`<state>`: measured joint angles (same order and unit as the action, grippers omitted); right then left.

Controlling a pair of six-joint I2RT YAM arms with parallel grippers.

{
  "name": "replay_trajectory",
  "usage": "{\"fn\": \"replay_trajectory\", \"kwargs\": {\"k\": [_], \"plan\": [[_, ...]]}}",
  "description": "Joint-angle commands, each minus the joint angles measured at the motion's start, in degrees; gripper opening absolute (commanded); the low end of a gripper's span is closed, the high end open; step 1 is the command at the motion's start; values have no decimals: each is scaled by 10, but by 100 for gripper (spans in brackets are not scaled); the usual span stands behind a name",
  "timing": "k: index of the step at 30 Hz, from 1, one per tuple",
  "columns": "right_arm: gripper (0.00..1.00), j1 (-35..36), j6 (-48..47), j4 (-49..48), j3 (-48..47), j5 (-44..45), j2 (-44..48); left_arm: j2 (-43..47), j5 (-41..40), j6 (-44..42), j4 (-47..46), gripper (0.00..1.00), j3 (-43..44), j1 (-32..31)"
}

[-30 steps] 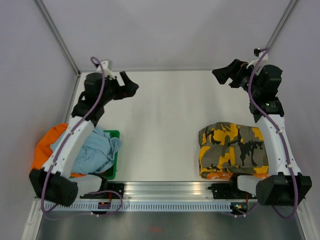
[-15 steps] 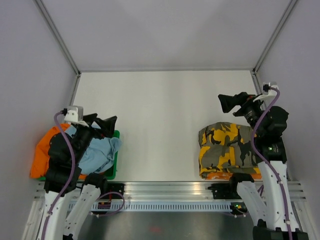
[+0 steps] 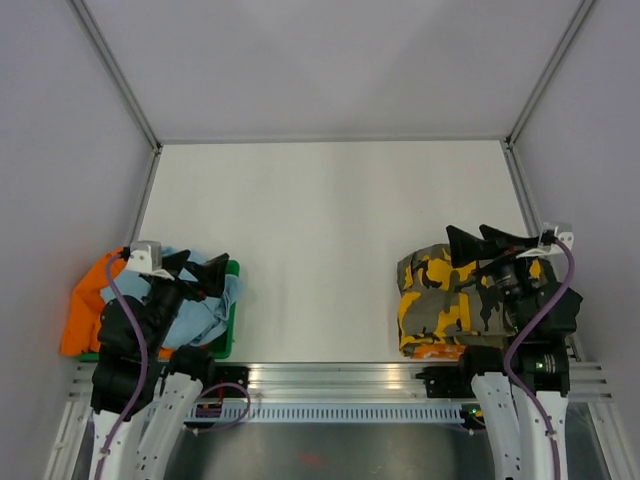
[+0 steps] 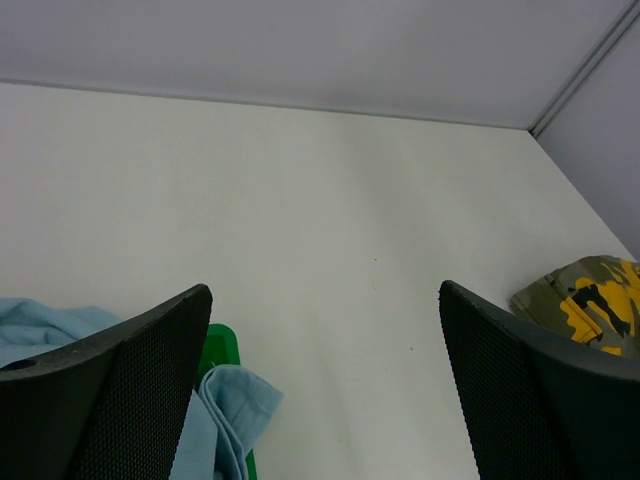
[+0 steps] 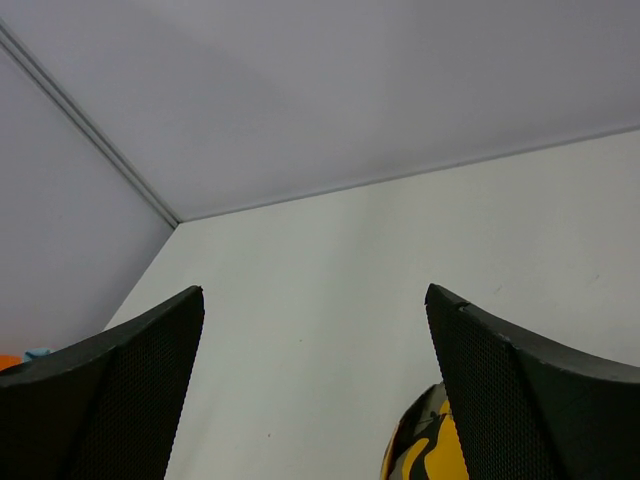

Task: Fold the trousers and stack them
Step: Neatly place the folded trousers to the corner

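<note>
The trousers [image 3: 455,300] lie folded in a compact camouflage bundle at the near right of the white table [image 3: 320,220]. My right gripper [image 3: 467,235] is open and empty, held above the bundle's far edge. In the right wrist view the gripper [image 5: 315,292] is wide open, with a corner of the trousers [image 5: 425,452] at the bottom. My left gripper [image 3: 195,265] is open and empty above the green bin [image 3: 228,330]. In the left wrist view the gripper [image 4: 325,290] is wide open, and the trousers [image 4: 590,298] show at the right edge.
The green bin at the near left holds a light blue garment [image 3: 205,305], with an orange garment [image 3: 88,300] beside it. The blue cloth [image 4: 225,410] and the bin's rim [image 4: 222,345] show in the left wrist view. Enclosure walls stand around the table, and a metal rail [image 3: 340,385] runs along the near edge.
Both arms have drawn back from the far side of the table toward the near edge. The left gripper now hangs over the bin, the right over the trousers. The trousers have not moved.
</note>
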<state>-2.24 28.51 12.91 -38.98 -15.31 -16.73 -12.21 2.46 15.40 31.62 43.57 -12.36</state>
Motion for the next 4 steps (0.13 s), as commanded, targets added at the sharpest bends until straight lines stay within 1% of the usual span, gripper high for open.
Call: {"fn": "replay_trajectory", "kwargs": {"k": [1, 2, 4], "plan": [[98, 19, 23, 16, 24, 12, 3, 7, -9, 24, 9, 100, -3, -1], [98, 42, 22, 11, 28, 10, 3, 8, -6, 24, 12, 100, -2, 0], [98, 59, 14, 16, 28, 11, 1, 8, -4, 23, 15, 100, 1, 0]]}}
